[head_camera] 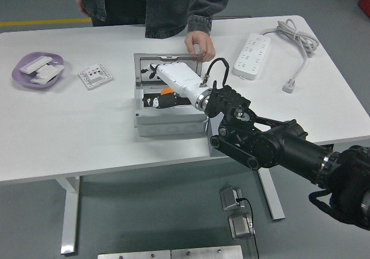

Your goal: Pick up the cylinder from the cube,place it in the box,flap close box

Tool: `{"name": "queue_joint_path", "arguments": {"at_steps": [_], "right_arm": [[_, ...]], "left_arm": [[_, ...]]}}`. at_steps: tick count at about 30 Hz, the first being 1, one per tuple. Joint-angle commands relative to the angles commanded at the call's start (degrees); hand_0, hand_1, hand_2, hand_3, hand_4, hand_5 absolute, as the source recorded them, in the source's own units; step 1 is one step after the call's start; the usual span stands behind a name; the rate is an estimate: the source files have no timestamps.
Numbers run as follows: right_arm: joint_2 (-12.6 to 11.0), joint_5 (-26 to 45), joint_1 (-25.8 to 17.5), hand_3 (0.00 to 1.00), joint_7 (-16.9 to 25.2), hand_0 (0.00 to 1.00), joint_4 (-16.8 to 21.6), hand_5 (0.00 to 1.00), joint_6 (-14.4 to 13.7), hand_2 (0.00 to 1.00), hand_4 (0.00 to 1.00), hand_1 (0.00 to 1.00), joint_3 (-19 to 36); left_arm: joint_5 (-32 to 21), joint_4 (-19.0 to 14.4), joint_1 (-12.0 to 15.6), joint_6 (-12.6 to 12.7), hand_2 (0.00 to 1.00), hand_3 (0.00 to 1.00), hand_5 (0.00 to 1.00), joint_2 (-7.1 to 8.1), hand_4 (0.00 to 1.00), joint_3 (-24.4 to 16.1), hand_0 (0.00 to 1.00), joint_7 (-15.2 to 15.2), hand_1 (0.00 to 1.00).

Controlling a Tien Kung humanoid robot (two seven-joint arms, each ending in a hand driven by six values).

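Mid-bench in the head view, your right hand reaches into the open box, fingers stretched past the orange cylinder, which sits low inside it, possibly touching the floor. Lid stands upright at the box's far side. A person's hand rests on the lid's right corner.

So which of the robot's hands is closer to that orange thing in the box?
The right. The right hand is inside the open box, its fingers stretched past the orange cylinder. The left hand isn't in the picture at all.
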Motion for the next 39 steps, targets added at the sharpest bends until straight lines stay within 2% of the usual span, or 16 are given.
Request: {"name": "queue_joint_path", "arguments": {"at_steps": [12, 34, 39], "right_arm": [[0.0, -0.4, 2.5, 0.818, -1.5, 0.711, 2.4, 0.429, 2.2, 0.706, 0.767, 0.629, 3.5], [0.0, 2.1, 5.9, 0.808, -0.4, 0.710, -4.0, 0.450, 2.8, 0.701, 0.753, 0.617, 7.9], [0.0, 2.7, 5.8, 0.808, 0.2, 0.710, -7.3, 0.450, 3.0, 0.701, 0.753, 0.617, 8.6]], "left_arm": [[-2.0, 0.2, 1.4, 0.1, 0.699, 0.790, 0.803, 0.12, 0.622, 0.8, 0.699, -0.6, 0.726], [-1.5, 0.3, 0.7, -0.3, 0.696, 0.783, 0.802, 0.43, 0.620, 0.5, 0.697, -0.7, 0.724], [-1.3, 0.6, 0.2, -0.7, 0.696, 0.783, 0.802, 0.52, 0.620, 0.4, 0.697, -1.3, 0.724]]}}
